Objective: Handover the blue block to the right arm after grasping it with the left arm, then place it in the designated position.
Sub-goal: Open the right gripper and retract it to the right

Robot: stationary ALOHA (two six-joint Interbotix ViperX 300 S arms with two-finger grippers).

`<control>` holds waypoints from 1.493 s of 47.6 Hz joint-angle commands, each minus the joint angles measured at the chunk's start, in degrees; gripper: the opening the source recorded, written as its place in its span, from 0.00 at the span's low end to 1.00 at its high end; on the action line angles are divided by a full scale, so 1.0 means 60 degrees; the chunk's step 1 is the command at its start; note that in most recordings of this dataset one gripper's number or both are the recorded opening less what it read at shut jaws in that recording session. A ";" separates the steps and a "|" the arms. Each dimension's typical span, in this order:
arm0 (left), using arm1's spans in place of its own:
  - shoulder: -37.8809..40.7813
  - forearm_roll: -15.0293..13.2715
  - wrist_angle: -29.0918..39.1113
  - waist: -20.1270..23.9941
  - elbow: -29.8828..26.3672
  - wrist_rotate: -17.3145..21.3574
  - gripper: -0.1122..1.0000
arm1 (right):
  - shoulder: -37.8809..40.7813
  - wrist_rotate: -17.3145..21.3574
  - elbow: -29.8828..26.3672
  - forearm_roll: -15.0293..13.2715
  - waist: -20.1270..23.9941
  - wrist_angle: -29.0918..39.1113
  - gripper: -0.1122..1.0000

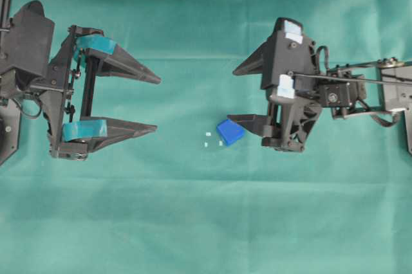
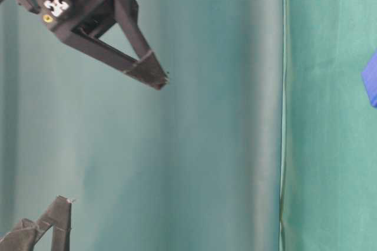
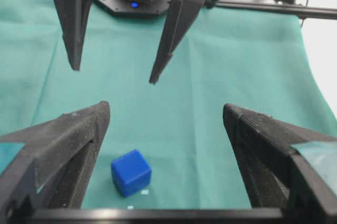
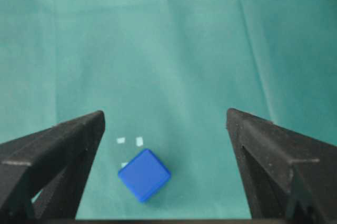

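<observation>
The blue block (image 1: 230,132) lies on the green cloth, turned at an angle, with no gripper touching it. The white marks of the designated position (image 1: 207,136) show just to its left, one at the block's edge. My right gripper (image 1: 232,94), plain black, is open above the block, its lower finger (image 1: 248,120) right beside it. In the right wrist view the block (image 4: 144,174) sits between the open fingers, nearer the left one, by the marks (image 4: 139,141). My left gripper (image 1: 158,104), teal-taped, is open and empty, well to the left. Its wrist view shows the block (image 3: 130,172) low between its fingers.
Green cloth (image 1: 193,222) covers the whole table. The right gripper's two fingers (image 3: 167,45) hang in the upper part of the left wrist view. The block's edge (image 2: 371,80) shows at the right border of the table-level view.
</observation>
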 commanded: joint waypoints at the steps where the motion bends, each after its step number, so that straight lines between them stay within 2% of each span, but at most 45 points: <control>1: -0.0044 0.0015 -0.0044 -0.0029 -0.0161 -0.0015 1.00 | -0.0220 -0.0015 -0.0132 -0.0015 0.0029 -0.0029 0.93; 18: -0.0044 0.0000 -0.0044 -0.0015 -0.0161 -0.0029 1.00 | -0.0615 0.0000 0.0088 -0.0161 0.0044 -0.0483 0.93; 28: -0.0044 0.0000 -0.0044 -0.0015 -0.0161 -0.0015 1.00 | -0.1289 0.0044 0.0513 -0.0791 0.0059 -0.1157 0.93; 42: -0.0044 0.0000 -0.0103 -0.0015 -0.0161 -0.0015 1.00 | -0.2168 0.0044 0.1084 -0.1362 0.0044 -0.2329 0.93; 52: -0.0059 0.0015 -0.0103 -0.0015 -0.0161 -0.0015 1.00 | -0.2695 0.0059 0.1333 -0.1787 0.0059 -0.2607 0.93; 71: -0.0059 0.0015 -0.0103 -0.0015 -0.0161 0.0000 1.00 | -0.3105 0.0044 0.1494 -0.1948 0.0044 -0.2856 0.93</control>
